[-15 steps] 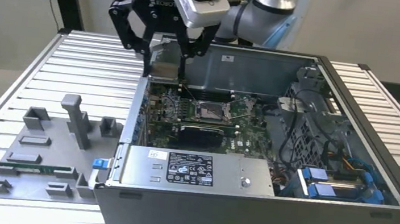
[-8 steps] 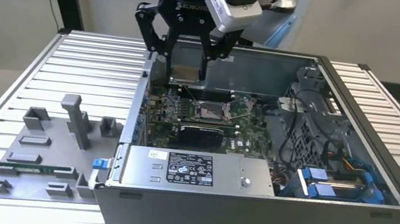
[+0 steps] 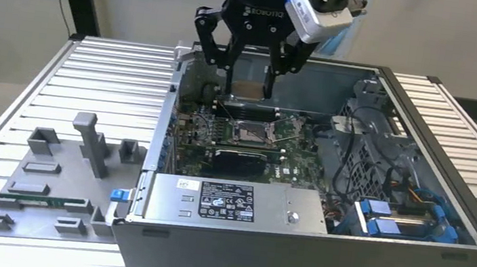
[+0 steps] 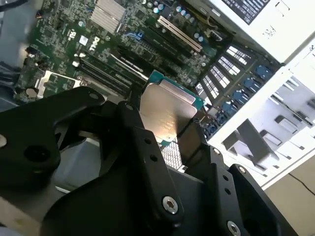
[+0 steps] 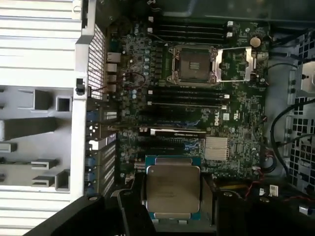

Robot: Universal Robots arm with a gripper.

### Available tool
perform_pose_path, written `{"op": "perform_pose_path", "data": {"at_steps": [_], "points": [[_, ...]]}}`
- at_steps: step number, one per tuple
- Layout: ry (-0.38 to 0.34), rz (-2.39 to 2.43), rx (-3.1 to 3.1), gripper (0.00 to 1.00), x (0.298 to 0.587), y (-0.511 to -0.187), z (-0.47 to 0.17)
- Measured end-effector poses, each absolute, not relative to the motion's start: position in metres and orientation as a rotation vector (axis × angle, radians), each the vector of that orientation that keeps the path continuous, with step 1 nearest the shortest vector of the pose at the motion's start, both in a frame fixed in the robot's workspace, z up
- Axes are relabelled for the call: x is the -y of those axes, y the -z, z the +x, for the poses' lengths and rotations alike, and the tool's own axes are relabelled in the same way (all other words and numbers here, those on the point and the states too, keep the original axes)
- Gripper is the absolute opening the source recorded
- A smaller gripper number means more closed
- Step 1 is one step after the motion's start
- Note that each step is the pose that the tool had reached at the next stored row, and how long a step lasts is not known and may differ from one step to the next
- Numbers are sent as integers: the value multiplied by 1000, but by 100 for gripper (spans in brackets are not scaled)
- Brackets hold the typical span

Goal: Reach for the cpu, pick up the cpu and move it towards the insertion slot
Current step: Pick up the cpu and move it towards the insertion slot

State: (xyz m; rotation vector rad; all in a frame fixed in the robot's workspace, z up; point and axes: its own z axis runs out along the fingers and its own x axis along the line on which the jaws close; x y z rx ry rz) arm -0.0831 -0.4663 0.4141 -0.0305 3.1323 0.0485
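Claw (image 3: 251, 84) clenched on the cpu (image 3: 249, 90), held aloft at about 12 o'clock of the open computer case (image 3: 423, 262) in the exterior view; silvery lid of the chip plain between the black fingers (image 5: 129, 206) in both wrist views, chip level and clear of the board. Open insertion slot (image 3: 249, 132) directly below in the exterior view, its retaining frame swung back.

Judged: carry step under way. Best done by keeping the chip flat, squaring its edges to the socket frame, and approaching slowly from straight above; any tilt risks bent contacts. Grip sits on two opposite edges, so slippage worth watching.

Left to right across the exterior view: grey fixture tray (image 3: 46, 181) at 8 o'clock, carrying a green memory stick (image 3: 34, 200); slatted metal counter (image 3: 117, 84) beneath; case at centre with the motherboard (image 3: 246, 149) and a labelled power supply (image 3: 234, 205); blue-tabbed drive bays (image 3: 396, 221) at 4 o'clock. Plain pale wall behind.
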Motion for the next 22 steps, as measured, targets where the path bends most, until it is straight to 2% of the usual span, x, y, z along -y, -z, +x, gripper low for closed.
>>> {"op": "perform_pose_path", "data": {"at_steps": [22], "points": [[-48,-31,-3132,0,466,-414,-4]]}}
